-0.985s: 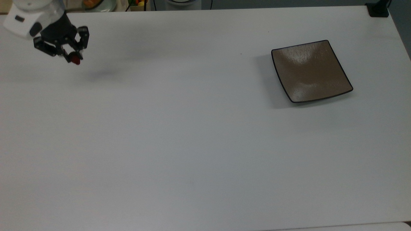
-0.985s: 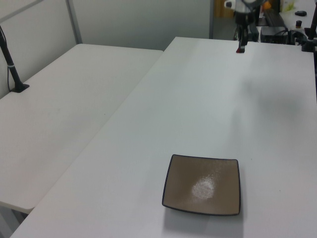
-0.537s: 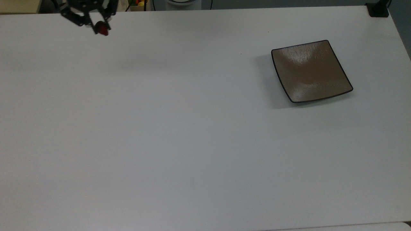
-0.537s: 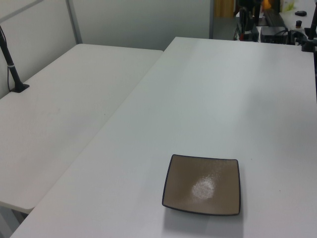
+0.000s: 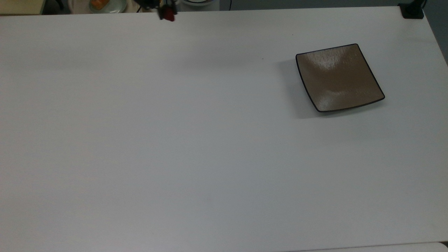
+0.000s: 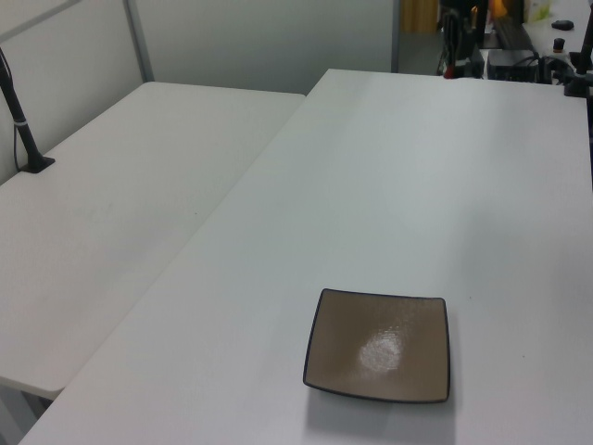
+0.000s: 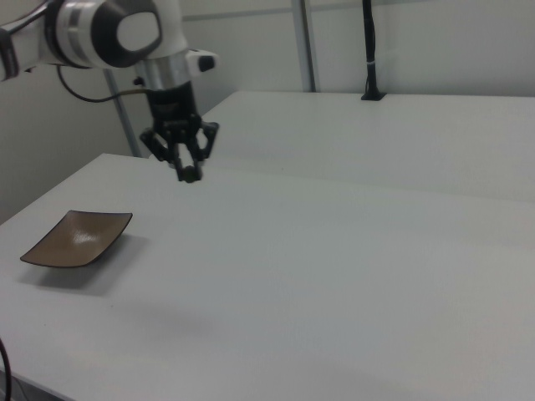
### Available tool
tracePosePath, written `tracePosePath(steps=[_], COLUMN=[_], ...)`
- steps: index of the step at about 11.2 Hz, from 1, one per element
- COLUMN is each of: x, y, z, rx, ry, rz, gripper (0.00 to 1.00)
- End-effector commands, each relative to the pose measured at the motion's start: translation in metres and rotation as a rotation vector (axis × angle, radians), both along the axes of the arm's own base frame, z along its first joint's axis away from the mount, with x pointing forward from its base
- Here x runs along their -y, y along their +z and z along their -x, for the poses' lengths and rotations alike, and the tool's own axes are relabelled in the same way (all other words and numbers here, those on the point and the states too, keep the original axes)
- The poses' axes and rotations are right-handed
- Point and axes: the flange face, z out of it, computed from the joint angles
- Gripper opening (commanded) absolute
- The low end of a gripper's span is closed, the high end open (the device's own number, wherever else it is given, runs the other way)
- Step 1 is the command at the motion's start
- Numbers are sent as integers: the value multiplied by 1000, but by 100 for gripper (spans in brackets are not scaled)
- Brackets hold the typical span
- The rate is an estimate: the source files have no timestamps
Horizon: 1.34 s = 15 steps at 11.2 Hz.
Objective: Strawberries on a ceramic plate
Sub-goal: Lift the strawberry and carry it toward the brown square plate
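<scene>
We see the fingers (image 5: 167, 14) closed on the strawberry (image 5: 170, 16) at the top edge of the top view, left of centre, held above the far rim of the white counter (image 5: 196, 147). In the right view the fingers (image 7: 189, 173) hang in the upper left of the frame, clear of the counter (image 7: 334, 276). The ceramic plate (image 5: 338, 77) lies bare in the upper right of the top view, well apart from the strawberry; in the right view it (image 7: 78, 238) sits at the left edge.

glossy glazed brown ceramic plate (image 5: 338, 77) (bright sheen patches) on a smooth matt white table (image 5: 196, 147)
</scene>
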Motion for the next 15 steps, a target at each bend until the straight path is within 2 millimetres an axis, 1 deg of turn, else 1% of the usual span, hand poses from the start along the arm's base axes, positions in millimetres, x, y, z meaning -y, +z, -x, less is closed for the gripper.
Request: tracePosePath(steps=[1,3,7,8,9,10,12,13,15], x=[-65,-110,-196,-222,-243,-258,-297,-318,-352], y=[1,-6,-37,-49,-65,-75,-88,-104,-127], z=[15,20,30,32,32,33,42,44,44], rx=[-9,-15,-43,-37,-46,-48,-25,-20,14], ry=[-18,-48,-92,-104,-117,-141,-181,-204,-260], rz=[-3,0,9,6,9,10,-10,-18,-57], gripper=[11,11,11,11,11,11,11,11,11])
